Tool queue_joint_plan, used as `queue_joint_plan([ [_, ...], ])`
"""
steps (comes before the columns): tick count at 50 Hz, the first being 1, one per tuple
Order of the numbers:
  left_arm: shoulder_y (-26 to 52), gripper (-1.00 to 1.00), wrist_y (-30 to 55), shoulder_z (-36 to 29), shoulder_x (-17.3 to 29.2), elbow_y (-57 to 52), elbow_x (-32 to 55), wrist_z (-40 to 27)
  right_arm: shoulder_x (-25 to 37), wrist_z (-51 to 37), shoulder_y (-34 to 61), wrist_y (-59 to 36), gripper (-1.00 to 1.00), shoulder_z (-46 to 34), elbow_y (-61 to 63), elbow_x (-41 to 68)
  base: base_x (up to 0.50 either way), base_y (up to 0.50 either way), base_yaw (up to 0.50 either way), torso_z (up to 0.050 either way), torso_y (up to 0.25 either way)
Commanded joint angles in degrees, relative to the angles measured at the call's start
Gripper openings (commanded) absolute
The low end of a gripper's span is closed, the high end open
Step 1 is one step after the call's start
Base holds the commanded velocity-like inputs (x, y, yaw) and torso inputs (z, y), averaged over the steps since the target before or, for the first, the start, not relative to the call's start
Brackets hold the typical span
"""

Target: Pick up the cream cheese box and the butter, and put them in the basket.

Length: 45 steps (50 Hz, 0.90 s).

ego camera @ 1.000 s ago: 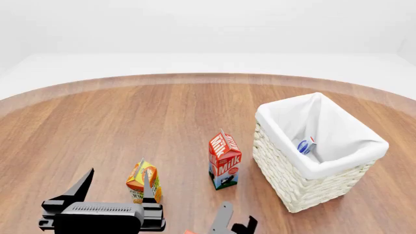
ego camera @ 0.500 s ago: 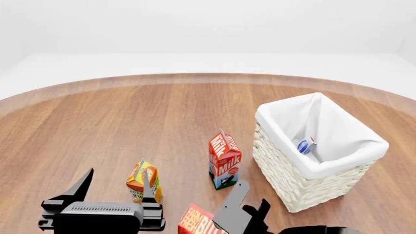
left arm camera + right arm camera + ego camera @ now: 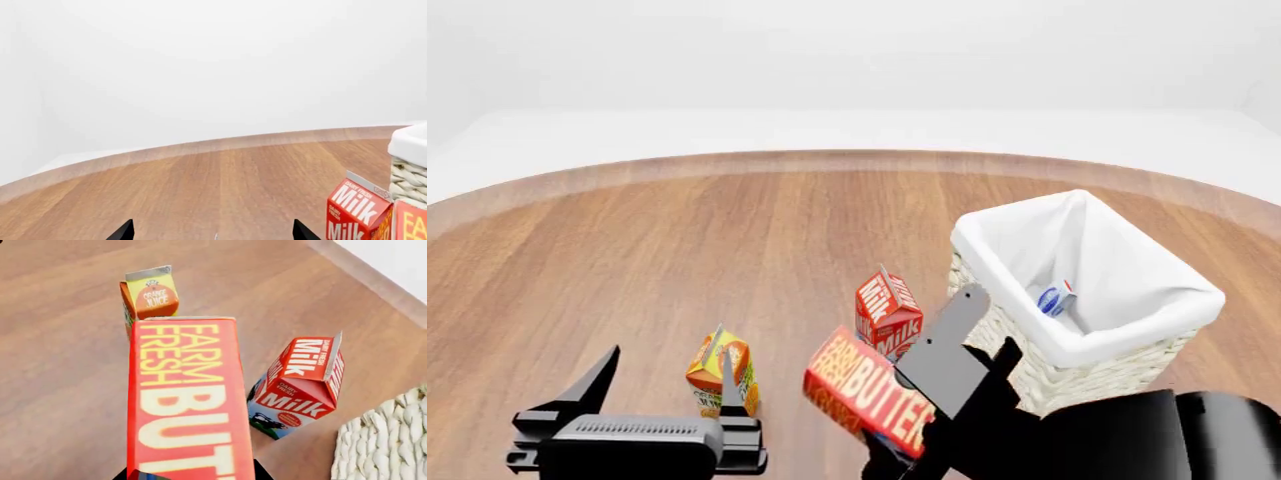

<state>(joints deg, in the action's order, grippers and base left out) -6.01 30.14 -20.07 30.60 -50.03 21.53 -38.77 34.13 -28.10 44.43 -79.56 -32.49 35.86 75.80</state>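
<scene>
The red-orange butter carton hangs above the table, tilted, with my right gripper shut on it just left of the basket. In the right wrist view the butter fills the middle, and the right gripper clamps its blue end from both sides. The small cream cheese box lies inside the basket against the white liner. My left gripper stands open and holds nothing, low at the front left by the orange juice carton. Only bare wood shows between the left gripper fingertips.
A red milk carton stands right behind the held butter, close to the basket's left wall. An orange juice carton stands beside my left gripper's right finger. The round wooden table's edge curves along the back.
My right gripper has risen from the lower frame edge with the butter in it, moving up and right toward the basket. The left arm has stayed still.
</scene>
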Motion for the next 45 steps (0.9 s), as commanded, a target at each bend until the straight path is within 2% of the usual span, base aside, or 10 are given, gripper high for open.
queue_joint_plan([
  [1,0.2,1.0,0.0,-0.7,-0.1,0.1,-0.3,-0.1,-1.7,-4.7,9.1,-3.6,-1.0,4.8,-3.7,6.7,0.0,0.0,0.0,0.0,0.0],
  [23,0.4,1.0,0.2,-0.4,0.4,-0.2,0.5,-0.3,-5.8,-1.0,27.3,-4.6,-1.0,2.2,-23.4,2.7,0.0,0.0,0.0,0.0,0.001],
  [45,0.6,1.0,0.0,-0.4,0.6,0.0,0.6,-0.6,-4.7,-3.0,40.1,-6.5,-1.0,3.4,-42.0,3.2,0.0,0.0,0.0,0.0,0.001],
])
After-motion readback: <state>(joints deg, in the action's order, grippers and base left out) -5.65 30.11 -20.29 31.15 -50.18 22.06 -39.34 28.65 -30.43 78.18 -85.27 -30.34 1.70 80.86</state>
